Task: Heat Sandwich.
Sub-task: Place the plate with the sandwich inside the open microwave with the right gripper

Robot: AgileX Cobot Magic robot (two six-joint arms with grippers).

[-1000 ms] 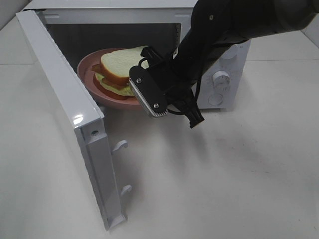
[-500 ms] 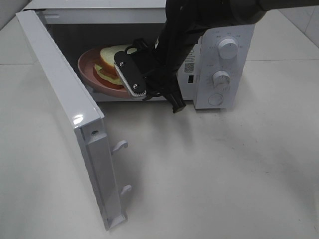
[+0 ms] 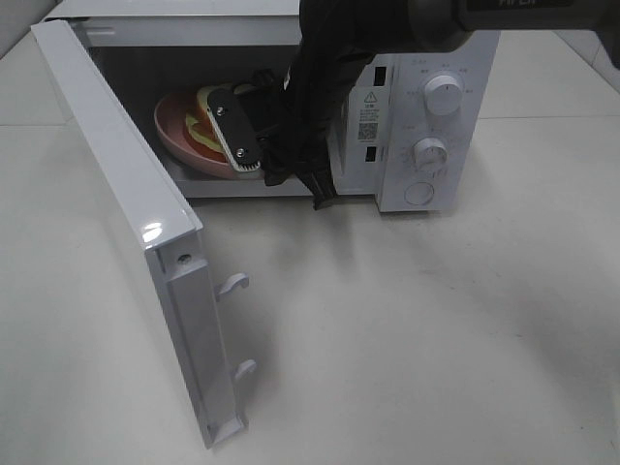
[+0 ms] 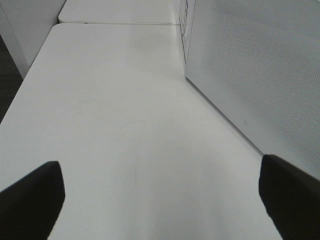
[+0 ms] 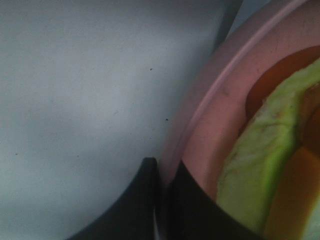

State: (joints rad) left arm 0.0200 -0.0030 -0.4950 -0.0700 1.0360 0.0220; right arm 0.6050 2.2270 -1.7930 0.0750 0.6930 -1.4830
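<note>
On a white bench (image 3: 436,320), right jaws clench the pink plate (image 3: 177,143) carrying the sandwich (image 3: 201,128) inside the open microwave (image 3: 426,107); left jaws gape, released.

White microwave (image 3: 436,145) casing is looking like smooth painted metal. Its door (image 3: 126,184) is throwing a glossy highlight and is showing a fine dotted mesh pattern in the left wrist view. The table (image 3: 436,339) is reading matt white and smooth. The pink plate (image 5: 220,95) is looking like smooth satin plastic. The sandwich (image 5: 260,160) bread is looking spongy and matt. The right pincer (image 5: 162,200) is showing matt black plastic.
</note>
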